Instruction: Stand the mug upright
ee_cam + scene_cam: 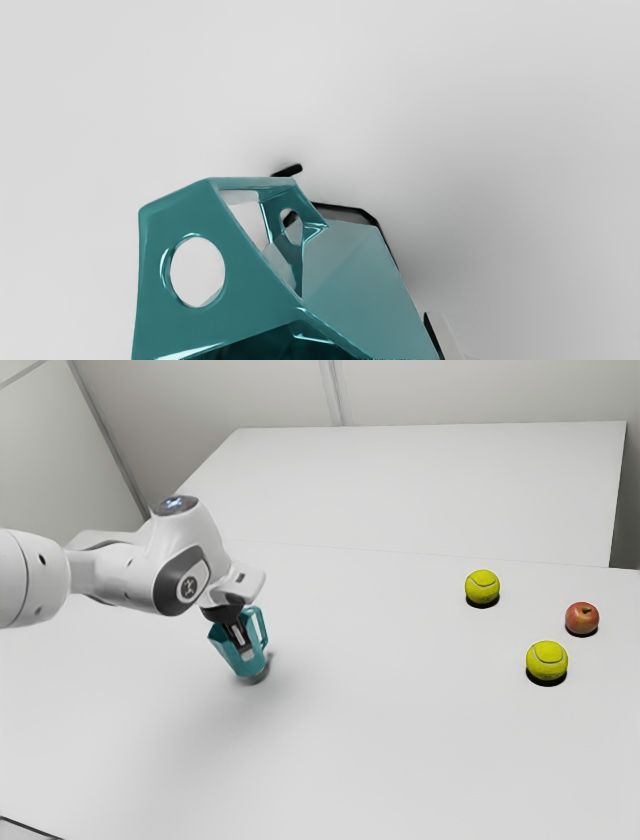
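Observation:
In the exterior view my gripper (244, 648) points down at the teal mug (251, 666), left of the table's middle, and is shut on its wall. The mug is tilted, its base low near the table and its mouth raised toward the exterior view's left; the handle is on the side toward the exterior view's right. In the wrist view the faceted mug (355, 280) covers much of my gripper (442, 337); one fingertip is against its side and the other is hidden. A dark shadow lies beneath the mug.
On the white table (380, 740), far to the exterior view's right, are a tennis ball (482, 587), a second tennis ball (547, 660) and a red apple (582, 618). A wall (450, 390) stands behind the table.

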You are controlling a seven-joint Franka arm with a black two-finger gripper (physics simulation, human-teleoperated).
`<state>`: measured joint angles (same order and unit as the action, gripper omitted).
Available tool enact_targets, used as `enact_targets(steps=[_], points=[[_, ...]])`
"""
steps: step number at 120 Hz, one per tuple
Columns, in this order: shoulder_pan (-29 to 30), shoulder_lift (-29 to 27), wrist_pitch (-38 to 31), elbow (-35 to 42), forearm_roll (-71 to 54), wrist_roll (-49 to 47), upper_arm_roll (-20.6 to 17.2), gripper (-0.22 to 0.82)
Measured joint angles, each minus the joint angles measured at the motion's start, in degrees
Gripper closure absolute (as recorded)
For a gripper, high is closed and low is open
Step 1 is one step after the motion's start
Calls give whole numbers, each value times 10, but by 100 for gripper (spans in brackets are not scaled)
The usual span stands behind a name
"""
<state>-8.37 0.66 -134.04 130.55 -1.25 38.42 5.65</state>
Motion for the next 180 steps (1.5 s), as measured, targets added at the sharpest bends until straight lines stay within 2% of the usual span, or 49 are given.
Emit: enact_targets(steps=[51, 138, 180], points=[[5, 7, -16, 3, 0, -35, -1, 77], [4, 5, -15, 4, 5, -46, -2, 49], [1, 2, -13, -4, 5, -47, -2, 40]])
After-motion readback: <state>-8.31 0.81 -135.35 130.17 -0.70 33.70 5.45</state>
